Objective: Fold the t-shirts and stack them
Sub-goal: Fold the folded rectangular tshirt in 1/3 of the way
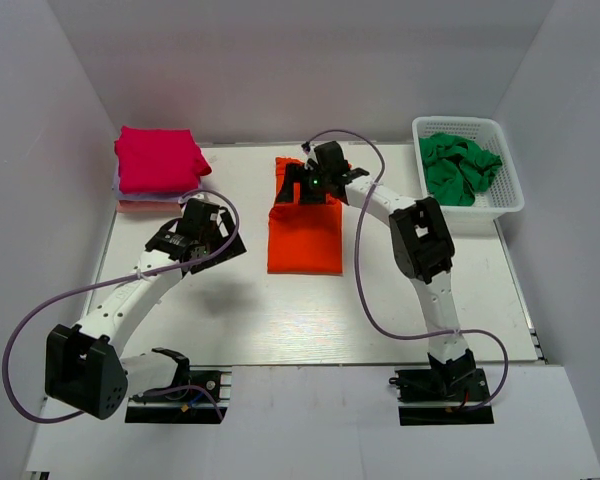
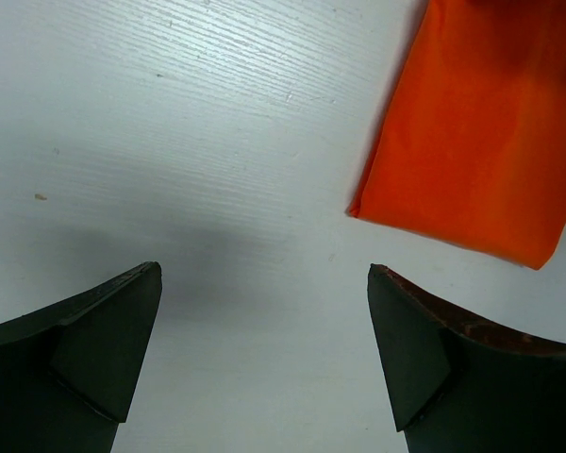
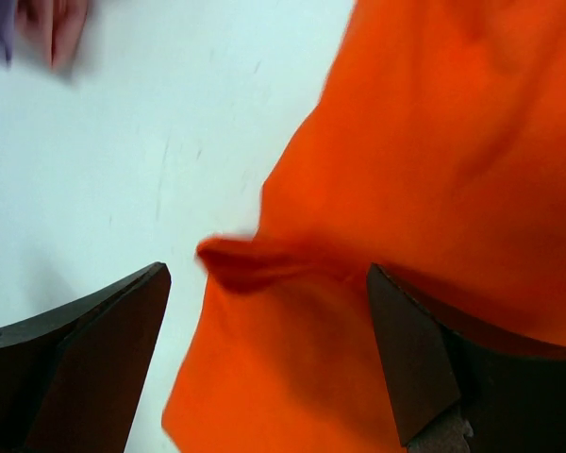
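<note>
orange-red t-shirt (image 1: pixel 305 240) lies flat mid table (image 1: pixel 280 320). right end effector (image 3: pixel 264 293) spread wide over its far end, a raised crease in the gap. left end effector (image 2: pixel 264 283) spread above the table, just beside the shirt. magenta shirt stack (image 1: pixel 158 160) far left.

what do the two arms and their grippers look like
Both the left arm and right arm have white links, chunky black joint housings and a looping lilac cable. The left gripper and right gripper have black wedge-shaped fingers. A green light glows at the right wrist.
</note>
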Controlling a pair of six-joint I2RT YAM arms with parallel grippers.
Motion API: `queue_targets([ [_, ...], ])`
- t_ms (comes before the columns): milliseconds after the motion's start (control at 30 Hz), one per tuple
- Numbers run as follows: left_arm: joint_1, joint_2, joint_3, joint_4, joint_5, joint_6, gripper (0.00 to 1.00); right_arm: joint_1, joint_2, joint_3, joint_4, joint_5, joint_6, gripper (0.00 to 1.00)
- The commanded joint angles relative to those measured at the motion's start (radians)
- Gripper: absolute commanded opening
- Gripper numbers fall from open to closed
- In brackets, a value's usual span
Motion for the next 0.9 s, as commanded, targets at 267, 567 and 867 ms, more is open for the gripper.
queue_targets([
  [267,-0.015,0.017,0.032,0.024,0.022,0.036,1.00,-0.075,-0.249,-0.128,0.004,0.172,0.009,0.90],
  [567,-0.045,0.241,0.012,0.219,0.285,0.103,1.00,-0.112,-0.639,-0.677,-0.022,0.191,0.084,0.90],
  [867,-0.108,0.384,0.025,0.296,0.341,0.114,0.80,-0.118,-0.658,-0.918,-0.013,-0.005,0.147,0.90],
])
